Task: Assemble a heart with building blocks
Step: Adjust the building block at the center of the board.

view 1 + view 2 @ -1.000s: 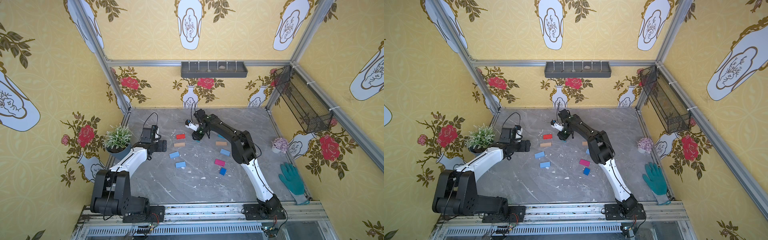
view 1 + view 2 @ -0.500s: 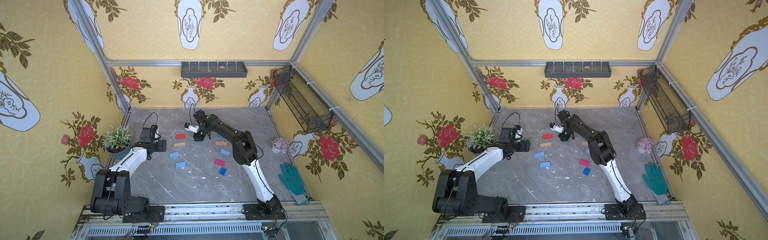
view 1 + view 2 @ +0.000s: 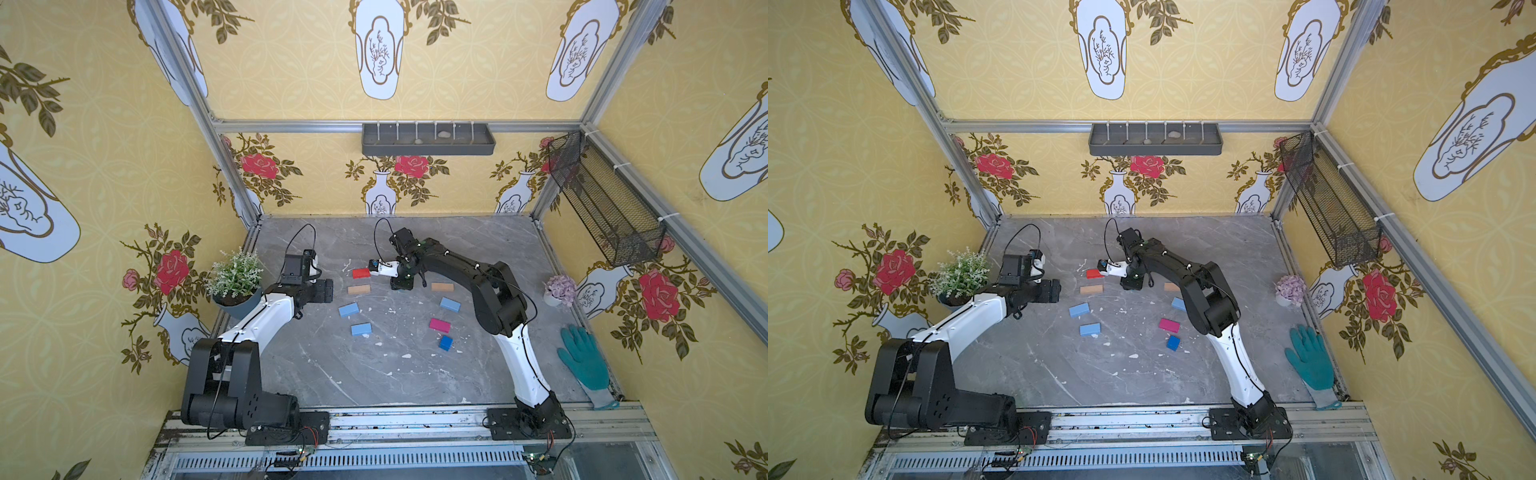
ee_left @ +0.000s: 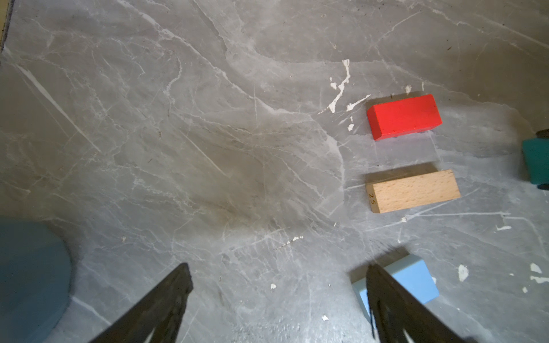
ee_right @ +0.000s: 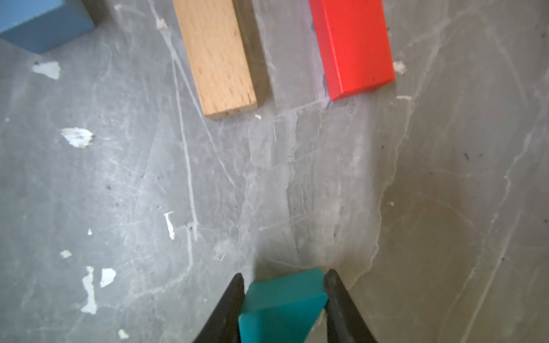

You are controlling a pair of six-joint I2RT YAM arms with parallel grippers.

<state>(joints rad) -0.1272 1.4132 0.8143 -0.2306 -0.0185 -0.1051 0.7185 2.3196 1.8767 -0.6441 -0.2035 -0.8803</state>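
The building blocks lie apart on the grey table in both top views, with no closed heart among them. On the left are a red block (image 3: 360,272), a tan block (image 3: 358,289) and two light blue blocks (image 3: 348,309) (image 3: 361,329). On the right are a tan block (image 3: 442,286), a light blue block (image 3: 450,304), a magenta block (image 3: 439,324) and a dark-blue cube (image 3: 445,342). My right gripper (image 5: 282,277) (image 3: 401,286) is shut on a teal triangle (image 5: 282,300) low over the table between the two groups. My left gripper (image 4: 277,270) (image 3: 326,289) is open and empty, beside a light blue block (image 4: 416,279).
A potted plant (image 3: 235,274) stands at the table's left edge by the left arm. A small purple flower pot (image 3: 560,287) and a teal glove (image 3: 584,365) lie on the right. A wire basket (image 3: 602,208) hangs on the right wall and a grey shelf (image 3: 428,139) on the back wall.
My right gripper has closed in on the teal triangle and its wrist has shifted slightly back toward me. The left arm and the other blocks have not moved.
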